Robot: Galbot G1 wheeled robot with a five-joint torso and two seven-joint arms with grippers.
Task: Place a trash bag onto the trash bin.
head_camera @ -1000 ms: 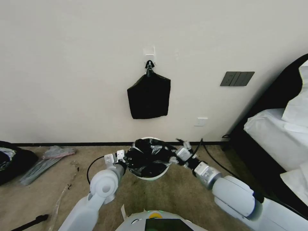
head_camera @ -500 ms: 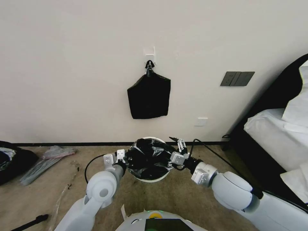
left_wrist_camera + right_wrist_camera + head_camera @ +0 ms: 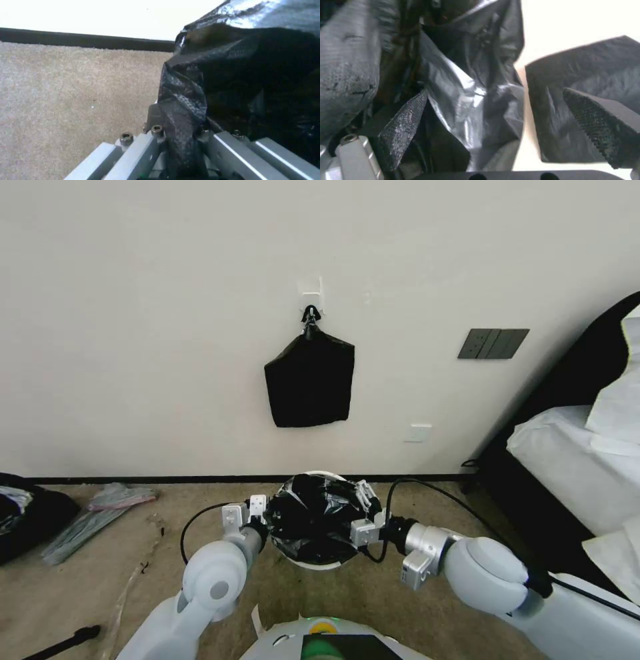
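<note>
So the black trash bag (image 3: 312, 517) is bunched up in the mouth of the cream trash bin (image 3: 320, 563) on the carpet. Left gripper (image 3: 257, 521) is clamped on its edge; right gripper (image 3: 365, 513) has fingers (image 3: 603, 120) spread apart around a fold.

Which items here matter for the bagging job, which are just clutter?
In the job:
trash bag, bunched over the bin mouth
trash bin, on the carpet by the wall
left pincer, shut on the bag's edge
right pincer, open at the bag

Lying about:
black bag bundle hung on the wall
bed
plastic scraps on the carpet
</note>
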